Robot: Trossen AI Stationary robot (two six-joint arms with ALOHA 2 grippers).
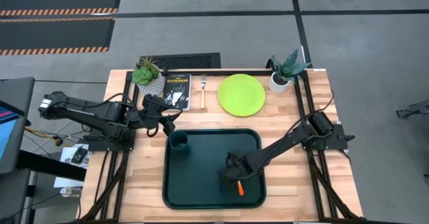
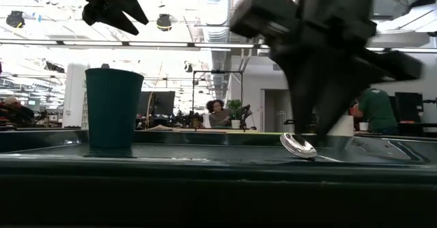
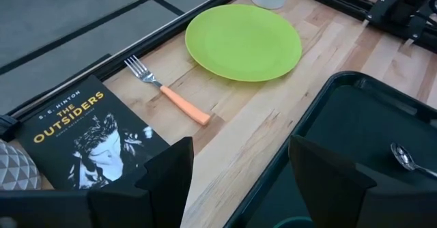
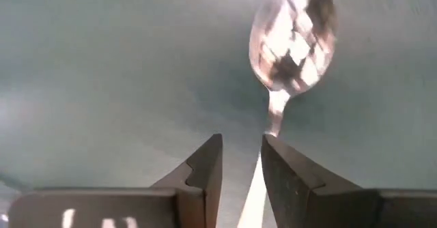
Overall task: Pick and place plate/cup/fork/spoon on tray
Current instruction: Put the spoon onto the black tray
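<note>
The dark green tray lies at the table's near middle. The dark green cup stands upright in its far left corner, as the low view also shows. My right gripper is low over the tray's right part, partly open above the spoon. The spoon's orange-red handle sticks out toward the near edge. My left gripper hangs open and empty above the cup. The lime-green plate and the fork lie flat on the wood beyond the tray. My right gripper is poised over the spoon's thin neck, just behind the bowl, with its two fingers apart. The fingers come from above, slanting from the table's far right. The spoon lies on the tray floor.
A black book lies left of the fork. Two potted plants stand at the far corners, one on the left and one on the right. The tray's middle and near left are bare.
</note>
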